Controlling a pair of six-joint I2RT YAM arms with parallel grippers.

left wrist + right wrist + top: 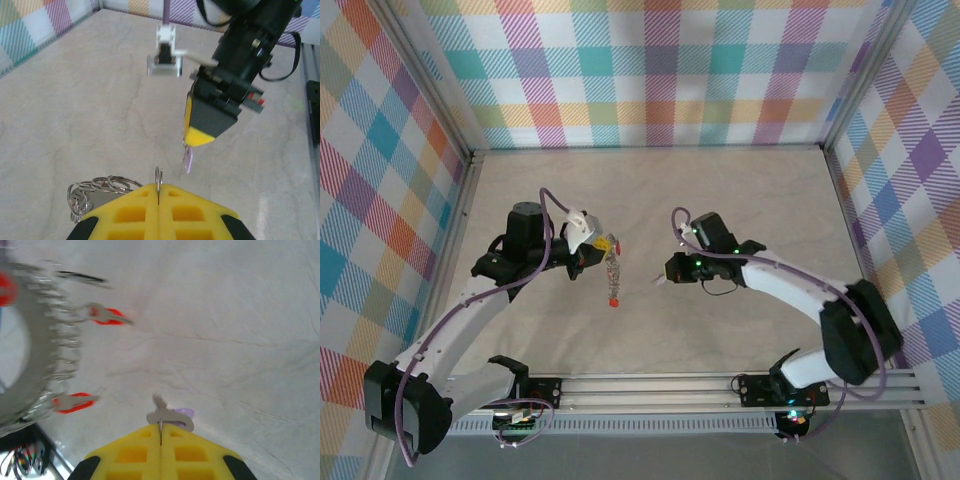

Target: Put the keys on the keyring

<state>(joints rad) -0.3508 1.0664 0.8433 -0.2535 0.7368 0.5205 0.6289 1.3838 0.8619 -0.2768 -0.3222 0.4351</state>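
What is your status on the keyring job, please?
Left end effector shut on keyring, red keys hanging on it. Right end effector shut on lilac key, close by, not yet threaded. Nothing between them.

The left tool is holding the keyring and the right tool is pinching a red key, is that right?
Not quite: the key in the right tool is pale lilac, not red, as the right wrist view shows. The left tool does hold the keyring.
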